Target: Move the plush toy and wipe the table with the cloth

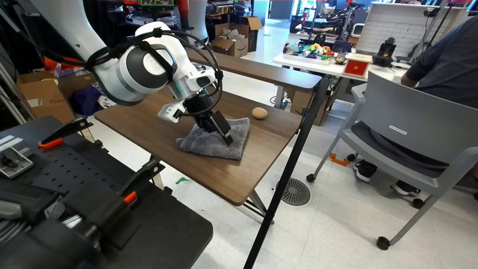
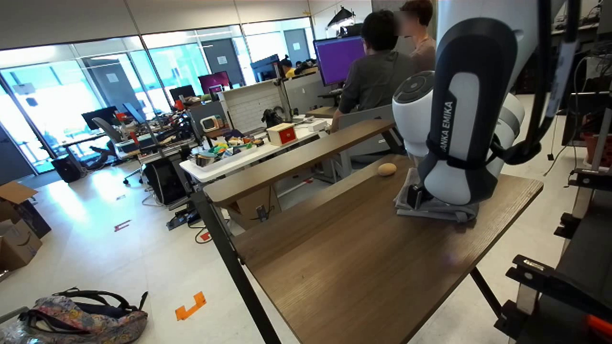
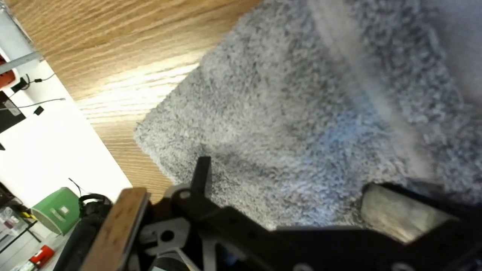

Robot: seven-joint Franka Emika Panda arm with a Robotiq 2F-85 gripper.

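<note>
The plush toy (image 1: 259,113) is a small rounded tan lump on the brown table (image 1: 261,149), beyond the cloth. It also shows in an exterior view (image 2: 387,169), and is out of the wrist view. The grey cloth (image 1: 220,146) lies folded and rumpled on the table; it also shows in an exterior view (image 2: 440,212) partly behind the arm, and fills much of the wrist view (image 3: 263,101). My gripper (image 3: 287,175) is open, its fingers wide apart over the cloth. In an exterior view the gripper (image 1: 221,135) points down at the cloth; whether the tips touch it is unclear.
A raised brown shelf (image 1: 257,73) runs along the table's far side, with a black metal post (image 1: 287,179) at its end. A black workbench (image 1: 157,209) with clamps stands at the near side. A grey chair (image 1: 410,123) and a seated person are close by.
</note>
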